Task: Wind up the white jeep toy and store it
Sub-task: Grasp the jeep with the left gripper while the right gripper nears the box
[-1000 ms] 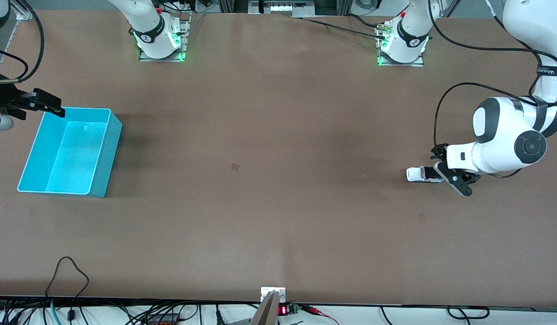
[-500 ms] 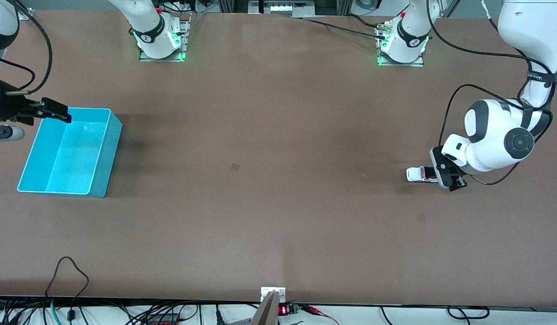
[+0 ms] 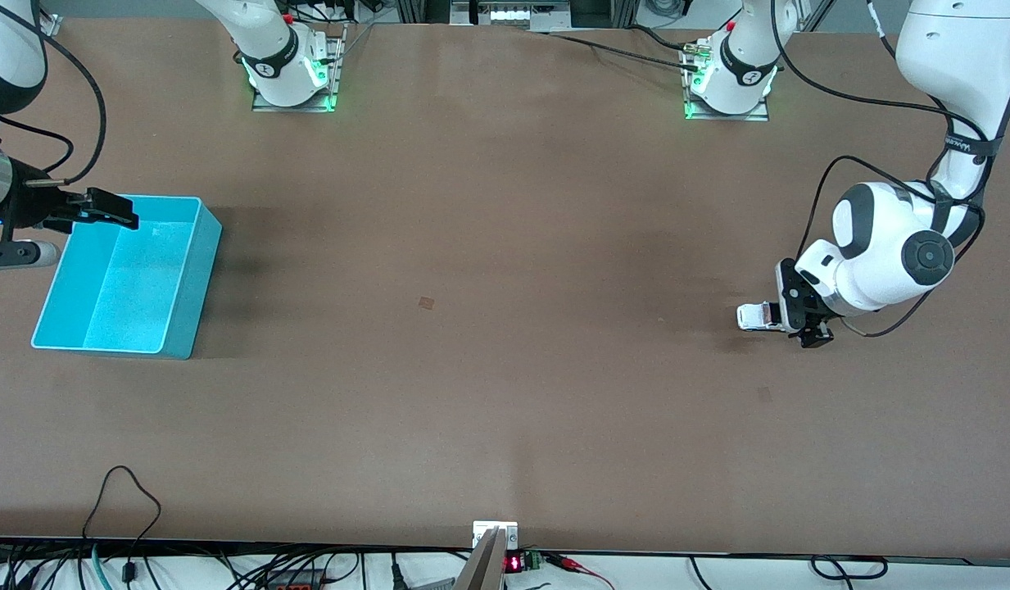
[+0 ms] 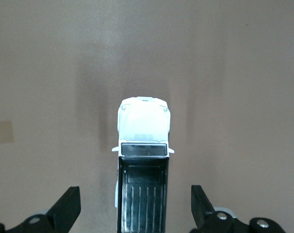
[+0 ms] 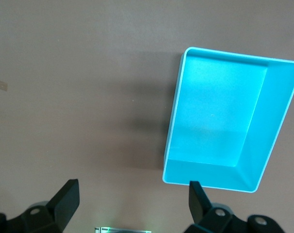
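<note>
The white jeep toy (image 3: 757, 316) stands on the table near the left arm's end. In the left wrist view its white hood and black roof (image 4: 142, 165) show. My left gripper (image 3: 802, 318) is low over the jeep's rear part, open, with a finger (image 4: 64, 209) on each side of the roof and a gap between each finger and the car. The cyan bin (image 3: 128, 274) stands empty at the right arm's end. My right gripper (image 3: 103, 209) is open and empty over the bin's rim; the bin also shows in the right wrist view (image 5: 229, 121).
The two arm bases (image 3: 290, 70) (image 3: 730, 78) stand at the table's edge farthest from the front camera. A small brown mark (image 3: 425, 302) lies mid-table. Cables hang along the nearest edge.
My left gripper has turned and come down over the jeep's rear, its fingers now either side of the roof. My right gripper has shifted slightly over the bin's rim. The jeep has not moved.
</note>
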Controlling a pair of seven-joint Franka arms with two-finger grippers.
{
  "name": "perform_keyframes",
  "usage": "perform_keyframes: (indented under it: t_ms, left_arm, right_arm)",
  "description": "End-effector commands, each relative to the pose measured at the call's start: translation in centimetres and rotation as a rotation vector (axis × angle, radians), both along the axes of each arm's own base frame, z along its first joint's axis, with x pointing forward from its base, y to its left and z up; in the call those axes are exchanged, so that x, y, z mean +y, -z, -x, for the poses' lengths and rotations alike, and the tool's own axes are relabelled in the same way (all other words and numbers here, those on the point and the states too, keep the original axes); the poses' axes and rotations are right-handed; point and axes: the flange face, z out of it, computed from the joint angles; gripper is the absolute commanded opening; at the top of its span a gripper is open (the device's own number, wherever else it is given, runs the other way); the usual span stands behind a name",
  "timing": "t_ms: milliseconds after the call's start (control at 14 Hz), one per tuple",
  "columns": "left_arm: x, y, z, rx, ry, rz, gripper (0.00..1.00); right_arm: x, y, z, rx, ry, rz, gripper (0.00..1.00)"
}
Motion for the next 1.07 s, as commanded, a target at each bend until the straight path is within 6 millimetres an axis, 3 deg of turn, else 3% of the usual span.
perform_keyframes:
  t_ms: [0,429,714,1000]
  left_arm:
    - [0.2,0.7,0.4,-0.012,0.037,-0.004,1.0]
    - [0.2,2.4,0.7,-0.004,0.035,0.001,1.0]
    - [0.5,2.3,0.7,-0.006,0.048,0.001,1.0]
    - [0.5,2.5,0.7,-0.003,0.067,0.003,0.91]
  right_arm:
    - [-0.3,0.4,0.1,0.024,-0.011,0.004,1.0]
    - [-0.2,0.5,0.0,0.027,-0.011,0.004,1.0]
    - [-0.2,0.5,0.0,0.027,-0.011,0.004,1.0]
    - [-0.2,0.5,0.1,0.029,-0.011,0.004,1.0]
